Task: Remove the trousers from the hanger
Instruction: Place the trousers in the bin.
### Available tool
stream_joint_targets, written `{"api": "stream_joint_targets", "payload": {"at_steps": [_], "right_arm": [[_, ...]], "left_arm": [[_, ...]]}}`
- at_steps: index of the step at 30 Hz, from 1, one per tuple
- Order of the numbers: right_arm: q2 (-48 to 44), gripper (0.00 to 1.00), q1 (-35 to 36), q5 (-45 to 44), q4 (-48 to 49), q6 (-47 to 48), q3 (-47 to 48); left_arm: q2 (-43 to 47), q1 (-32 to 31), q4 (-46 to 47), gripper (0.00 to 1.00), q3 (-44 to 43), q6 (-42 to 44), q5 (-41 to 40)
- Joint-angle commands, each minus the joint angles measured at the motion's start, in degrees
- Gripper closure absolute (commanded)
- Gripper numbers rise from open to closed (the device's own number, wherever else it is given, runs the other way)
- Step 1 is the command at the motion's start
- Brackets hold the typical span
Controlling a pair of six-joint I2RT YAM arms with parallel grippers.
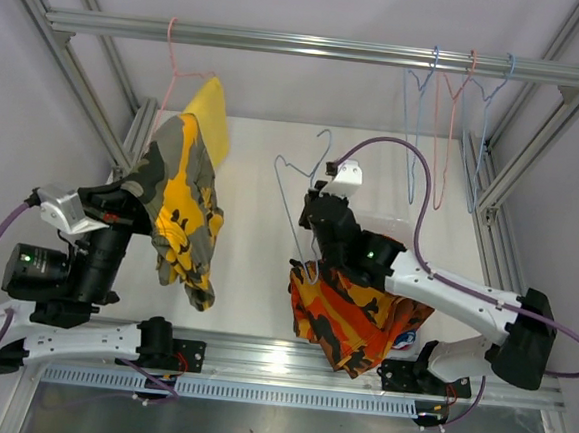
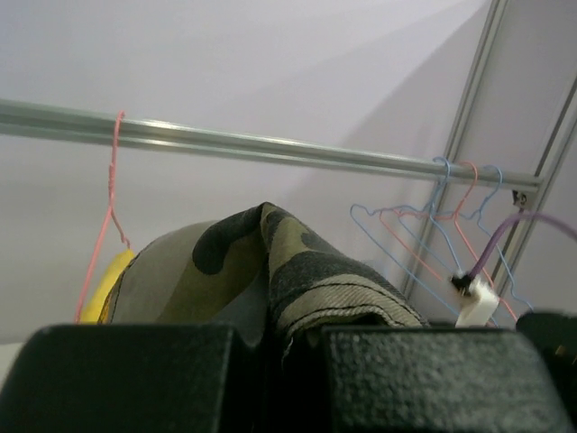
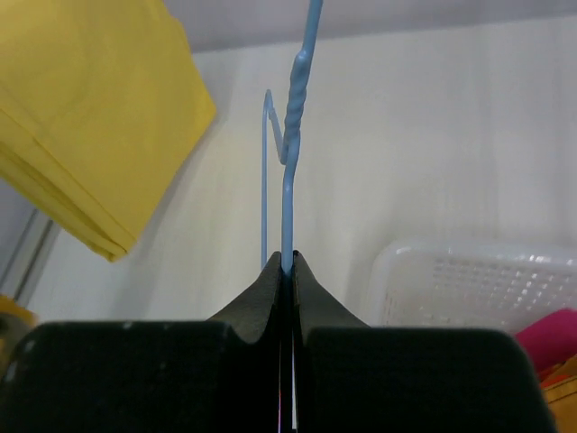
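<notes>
My left gripper (image 1: 148, 203) is shut on the olive-yellow camouflage trousers (image 1: 181, 213), which hang down from it over the table; in the left wrist view the cloth (image 2: 306, 280) is pinched between the black fingers (image 2: 135, 379). Behind it, plain yellow trousers (image 1: 213, 115) hang on a pink hanger (image 1: 169, 62) on the rail. My right gripper (image 1: 313, 196) is shut on the wire of a bare light-blue hanger (image 3: 288, 162), held off the rail. Orange camouflage trousers (image 1: 347, 316) lie under the right arm.
A white plastic basket (image 3: 469, 280) beside the right gripper holds magenta-pink cloth (image 3: 550, 334). Three empty blue and pink hangers (image 1: 448, 119) hang at the rail's right end. The metal rail (image 1: 313, 46) and frame posts (image 1: 537, 126) border the space.
</notes>
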State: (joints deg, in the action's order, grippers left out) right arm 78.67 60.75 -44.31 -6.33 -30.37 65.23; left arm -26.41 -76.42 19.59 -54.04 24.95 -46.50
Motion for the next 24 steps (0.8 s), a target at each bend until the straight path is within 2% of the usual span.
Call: {"api": "stream_joint_targets", "payload": {"at_steps": [1, 7, 11, 24], "right_arm": [[-6.8, 1.00, -0.2, -3.0, 0.7, 10.6, 9.0], [-12.5, 1.00, -0.2, -1.7, -6.0, 20.7, 18.5], [-15.4, 1.00, 0.1, -1.4, -11.1, 23.5, 25.1], [-24.3, 1.00, 0.1, -1.7, -16.6, 22.5, 21.2]], "left_arm": [[1.5, -0.1, -0.2, 0.99, 2.3, -4.0, 4.3], [1.0, -0.1, -1.6, 0.99, 8.0, -8.9, 6.1], [-1.5, -0.1, 0.3, 0.99, 10.8, -11.7, 7.7], [-21.0, -0.7, 5.3, 0.99, 2.0, -14.2, 13.5]]}}
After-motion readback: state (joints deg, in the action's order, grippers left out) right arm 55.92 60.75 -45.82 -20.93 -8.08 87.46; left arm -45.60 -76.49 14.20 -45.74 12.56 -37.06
